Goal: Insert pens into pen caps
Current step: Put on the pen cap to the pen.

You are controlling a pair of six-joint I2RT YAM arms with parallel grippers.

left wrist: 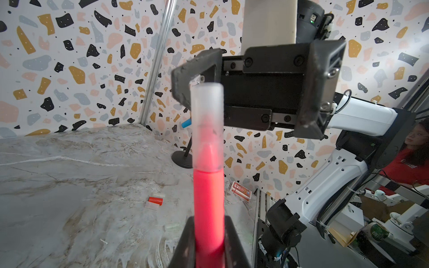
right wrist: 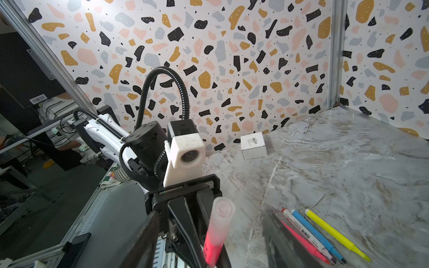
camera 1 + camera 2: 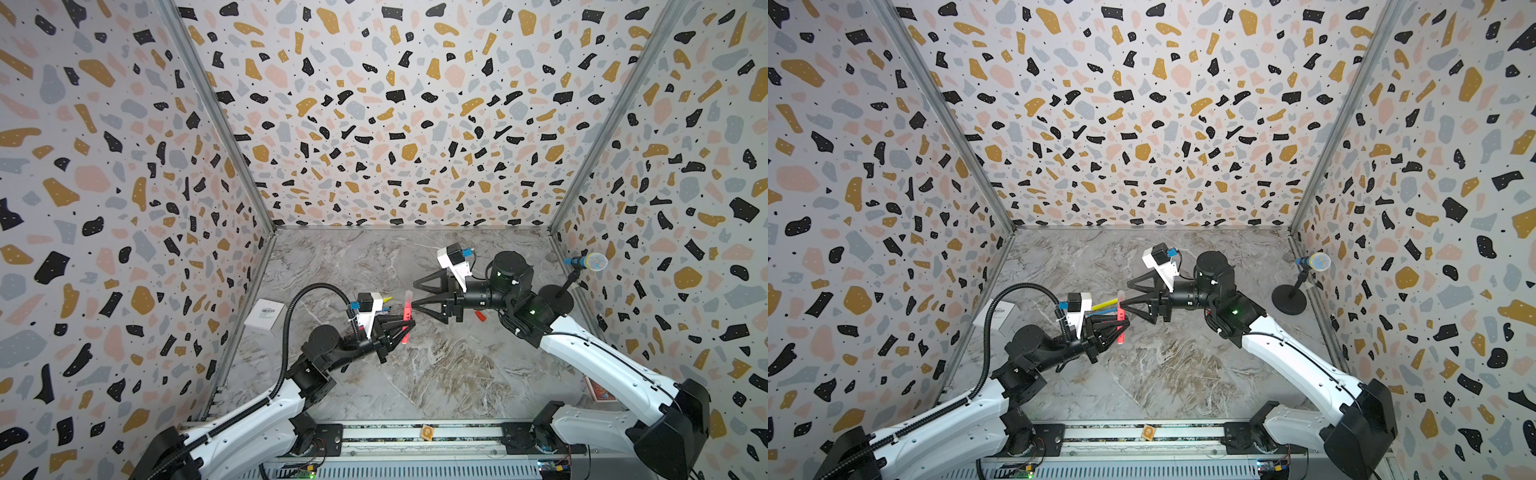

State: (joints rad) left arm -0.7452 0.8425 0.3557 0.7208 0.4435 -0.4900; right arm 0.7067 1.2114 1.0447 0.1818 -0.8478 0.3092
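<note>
— While your left gripper (image 3: 405,326) was clamped on the pink pen (image 3: 404,337), held up off the table (image 3: 436,374), was its clear cap (image 3: 408,298) fully seated?
— Yes, it was. Your right gripper (image 3: 415,296) stood open, jaws just beside that cap; a sideways nudge could have tilted the pen or popped the cap loose. Further right, the red-orange cap (image 3: 481,316) lay under your arm, easily swept away
</note>
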